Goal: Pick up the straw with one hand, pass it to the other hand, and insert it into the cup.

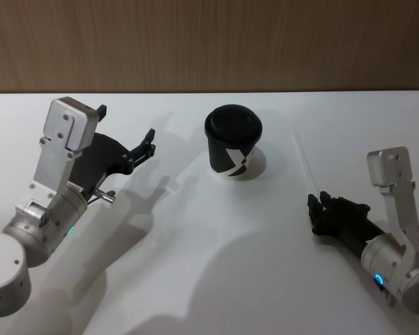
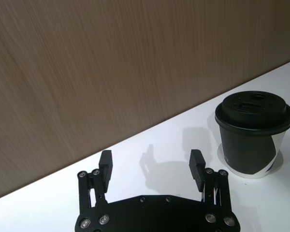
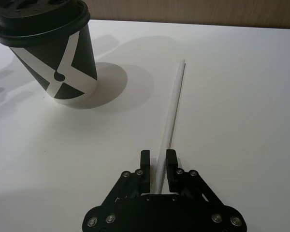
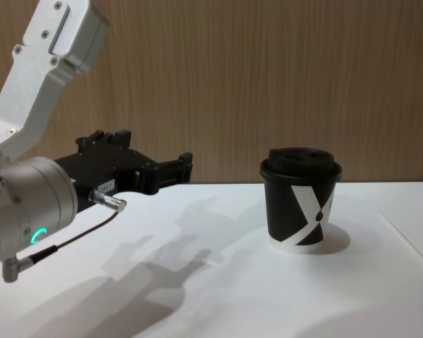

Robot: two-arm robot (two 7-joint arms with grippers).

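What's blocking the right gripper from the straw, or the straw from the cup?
Nothing visible. The right gripper straddles one end of the straw; only bare table separates straw and cup. The left gripper hangs open left of the cup.

The left gripper point(image 2: 151, 162) hangs over the white table point(image 2: 43, 205) with its jaws wide apart. Near it the black cup point(image 2: 253, 133) stands upright, lid on, before a wooden wall point(image 2: 111, 63).

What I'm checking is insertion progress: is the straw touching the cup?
Apart. The right wrist view shows the straw lying flat on the table, with a stretch of bare tabletop between it and the cup.
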